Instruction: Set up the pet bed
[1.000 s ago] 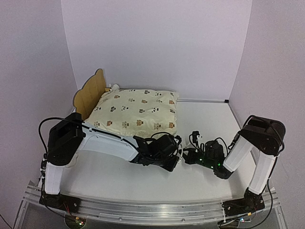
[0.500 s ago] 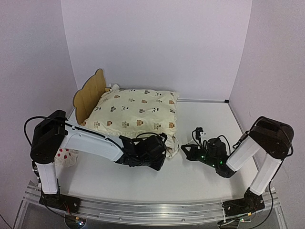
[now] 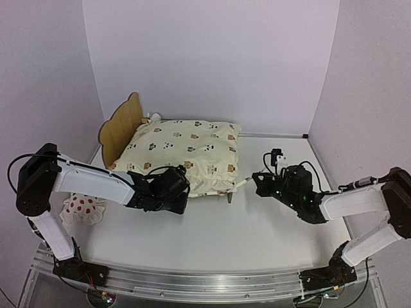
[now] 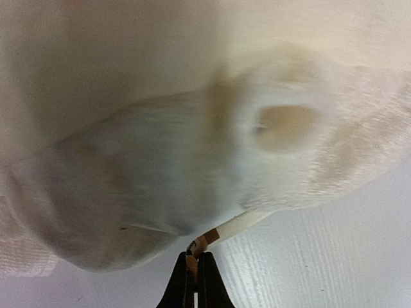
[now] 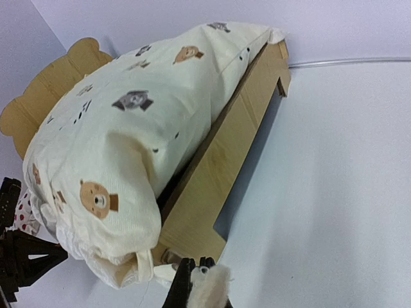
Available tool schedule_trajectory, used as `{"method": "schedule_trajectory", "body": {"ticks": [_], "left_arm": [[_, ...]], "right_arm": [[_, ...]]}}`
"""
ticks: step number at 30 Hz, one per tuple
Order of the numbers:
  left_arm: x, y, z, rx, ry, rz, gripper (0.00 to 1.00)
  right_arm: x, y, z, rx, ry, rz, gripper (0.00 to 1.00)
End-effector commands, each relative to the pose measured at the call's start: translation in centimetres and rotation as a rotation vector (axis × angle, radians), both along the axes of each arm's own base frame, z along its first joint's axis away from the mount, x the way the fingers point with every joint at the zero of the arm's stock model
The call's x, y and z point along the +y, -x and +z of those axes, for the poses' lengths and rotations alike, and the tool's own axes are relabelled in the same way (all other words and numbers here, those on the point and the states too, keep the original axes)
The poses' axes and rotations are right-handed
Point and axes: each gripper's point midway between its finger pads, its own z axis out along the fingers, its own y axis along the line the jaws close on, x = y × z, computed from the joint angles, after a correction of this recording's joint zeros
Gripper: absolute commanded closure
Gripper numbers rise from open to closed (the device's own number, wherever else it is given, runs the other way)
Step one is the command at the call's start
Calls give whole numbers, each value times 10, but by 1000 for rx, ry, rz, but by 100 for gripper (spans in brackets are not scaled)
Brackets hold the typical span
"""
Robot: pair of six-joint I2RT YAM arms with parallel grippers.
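Tabletop [image 3: 257, 237] bears one pet bed [image 3: 122, 128], one cushion [image 3: 186, 151]; left pincer [image 4: 197, 266] and right pincer [image 3: 255, 178] closed.

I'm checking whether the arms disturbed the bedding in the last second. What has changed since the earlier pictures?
The left gripper swept left along the near edge of the cushion, and its arm swung aside, uncovering the red-spotted pillow. The right gripper moved away from the bases, towards the foot corner of the pet bed, its arm stretching out low. Both stayed shut. The cushion's near edge and foot corner shifted; the bed did not move.
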Motion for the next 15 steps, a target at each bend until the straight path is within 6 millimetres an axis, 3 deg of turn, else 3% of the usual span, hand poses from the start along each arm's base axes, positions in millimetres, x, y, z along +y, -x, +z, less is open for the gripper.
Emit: {"method": "schedule_trajectory", "body": {"ticks": [1,5,8,13,15], "left_arm": [[26,-11,3,-17,-6,73,100],[48,-15,-16,23,-57,135,100],[77,-18,-28,56,-99,232,100],[118,-21,-44,121,-85,349,100],[121,-21,-47,133,-85,362,100]], "right_arm": [[-30,-17,19,-24,134,-136,100],[-56,-26,38,-40,154,-230,100],[-70,-28,48,-48,146,-263,100],[-81,-25,60,-59,157,-274,100],[-85,-24,63,-61,168,-286,100]]}}
